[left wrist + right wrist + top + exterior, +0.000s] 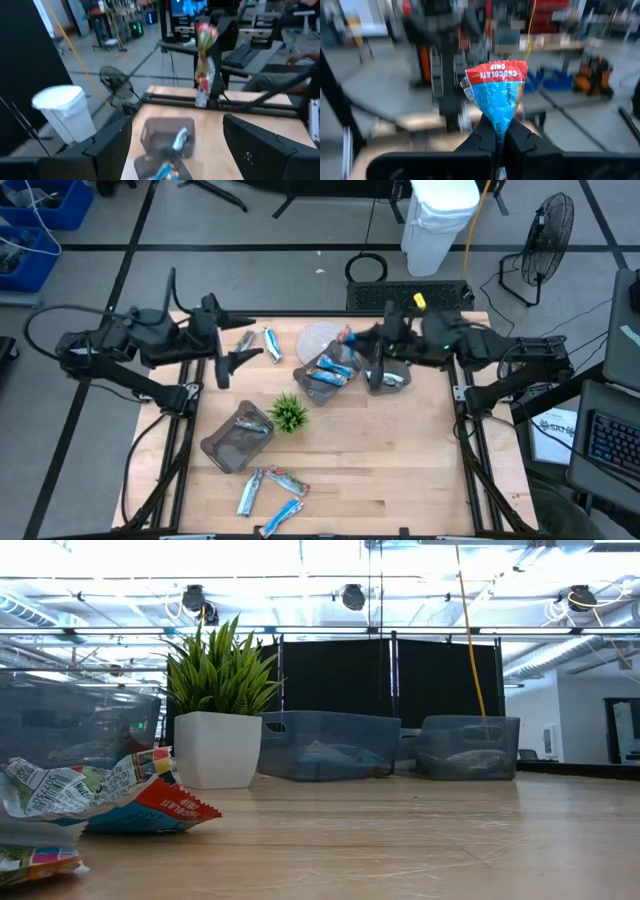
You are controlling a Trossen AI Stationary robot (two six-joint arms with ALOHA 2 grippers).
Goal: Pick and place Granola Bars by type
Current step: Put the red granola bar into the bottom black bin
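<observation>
My right gripper hangs high over the far right of the table, above the trays, shut on a blue granola bar with a red end, which also shows in the high view and the left wrist view. My left gripper is raised at the far left, open and holding nothing. Two bars lie flat on the table below it. Several more bars lie near the front edge. Other bars rest inside the grey trays. My right gripper pinches the bar around its middle between its two fingers. The fingers point about level, coming from the table's right side. The rest of the bar, red end outward, sticks out on either side of the fingertips, lifted clear of the trays and the table.
Three grey trays stand on the table: two at the far middle and one left of centre. A small green plant in a white pot stands between them. A pale round mat lies at the far edge.
</observation>
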